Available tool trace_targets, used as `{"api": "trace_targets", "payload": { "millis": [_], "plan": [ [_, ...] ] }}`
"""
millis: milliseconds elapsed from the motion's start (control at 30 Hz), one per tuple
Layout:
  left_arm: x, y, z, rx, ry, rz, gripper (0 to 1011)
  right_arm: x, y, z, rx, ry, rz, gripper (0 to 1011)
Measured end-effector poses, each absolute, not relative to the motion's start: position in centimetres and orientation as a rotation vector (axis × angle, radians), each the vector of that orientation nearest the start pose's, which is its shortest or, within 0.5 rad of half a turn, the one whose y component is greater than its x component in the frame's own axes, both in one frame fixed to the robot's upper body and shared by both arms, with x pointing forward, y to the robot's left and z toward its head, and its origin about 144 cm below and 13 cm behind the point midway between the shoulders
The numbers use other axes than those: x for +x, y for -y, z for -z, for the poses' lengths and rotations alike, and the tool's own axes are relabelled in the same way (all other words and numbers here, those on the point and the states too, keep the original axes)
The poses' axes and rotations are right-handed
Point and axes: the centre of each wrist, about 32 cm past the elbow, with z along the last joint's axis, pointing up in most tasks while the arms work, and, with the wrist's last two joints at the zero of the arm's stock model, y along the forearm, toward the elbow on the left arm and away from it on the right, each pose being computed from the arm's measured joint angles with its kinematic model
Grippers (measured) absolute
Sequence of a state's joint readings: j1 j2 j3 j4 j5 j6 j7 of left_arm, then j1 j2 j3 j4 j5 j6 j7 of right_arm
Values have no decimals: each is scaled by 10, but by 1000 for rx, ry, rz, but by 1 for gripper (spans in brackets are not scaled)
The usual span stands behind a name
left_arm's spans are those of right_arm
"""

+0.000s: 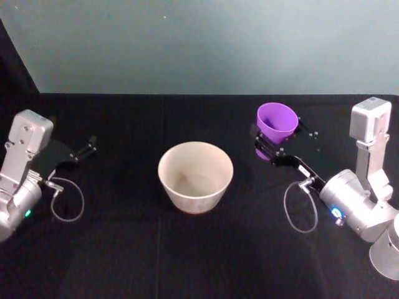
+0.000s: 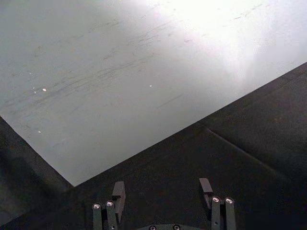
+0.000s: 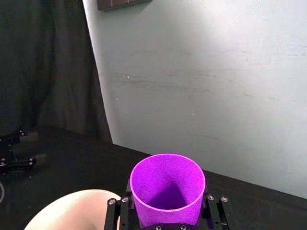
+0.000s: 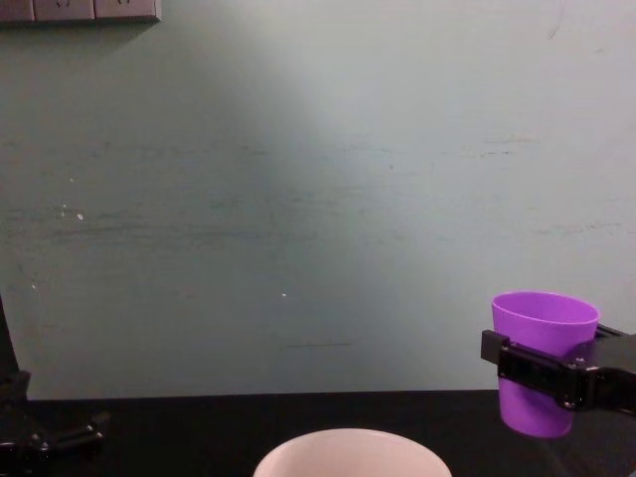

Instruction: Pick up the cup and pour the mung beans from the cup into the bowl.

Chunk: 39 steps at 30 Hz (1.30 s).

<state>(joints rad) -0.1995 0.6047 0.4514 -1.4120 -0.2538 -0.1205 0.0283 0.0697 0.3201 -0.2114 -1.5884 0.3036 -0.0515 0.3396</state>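
In the head view the right gripper (image 1: 278, 138) is clamped on the cup (image 1: 277, 118) and holds it upright at the far right of the bowl (image 1: 195, 200). That hold would keep the contents in until the cup is over the bowl's mouth. The bowl stands mid-table on the black cloth (image 1: 187, 261). The left gripper (image 1: 87, 149) is parked at the far left, out of the way.

In the left wrist view that gripper's fingers (image 2: 118, 191) stand apart with nothing between them, above the cloth, with a pale scuffed wall (image 2: 120, 72) beyond.

In the right wrist view the fingers (image 3: 117, 213) press the cup's wall from both sides. The cup's bottom is in shadow, so the mung beans may be there but cannot be made out. The bowl's rim lies just to the left.

In the chest view the cup has its mouth level, and it sits right of the bowl's rim and apart from it. A socket strip (image 4: 79, 10) hangs high on the left of the wall
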Motion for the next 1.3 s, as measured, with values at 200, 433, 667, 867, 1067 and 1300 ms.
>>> {"api": "trace_targets", "payload": {
  "millis": [200, 433, 667, 867, 1067, 1300],
  "plan": [
    [489, -310, -1140, 304, 285, -1248, 1000, 472, 254, -1164, 29, 72, 1025, 735],
    [489, -310, -1140, 304, 285, -1248, 1000, 472, 254, -1164, 29, 73, 1025, 736],
    [489, -310, -1140, 304, 285, -1248, 1000, 472, 254, -1163, 29, 74, 1025, 736],
    [489, -310, -1140, 304, 285, -1248, 1000, 472, 254, -1163, 29, 74, 1025, 736],
    [489, -310, -1140, 304, 285, -1248, 1000, 472, 254, -1163, 29, 75, 1025, 735],
    [489, -310, -1140, 304, 285, -1248, 1000, 472, 254, -1163, 29, 75, 1025, 735]
  ]
}}
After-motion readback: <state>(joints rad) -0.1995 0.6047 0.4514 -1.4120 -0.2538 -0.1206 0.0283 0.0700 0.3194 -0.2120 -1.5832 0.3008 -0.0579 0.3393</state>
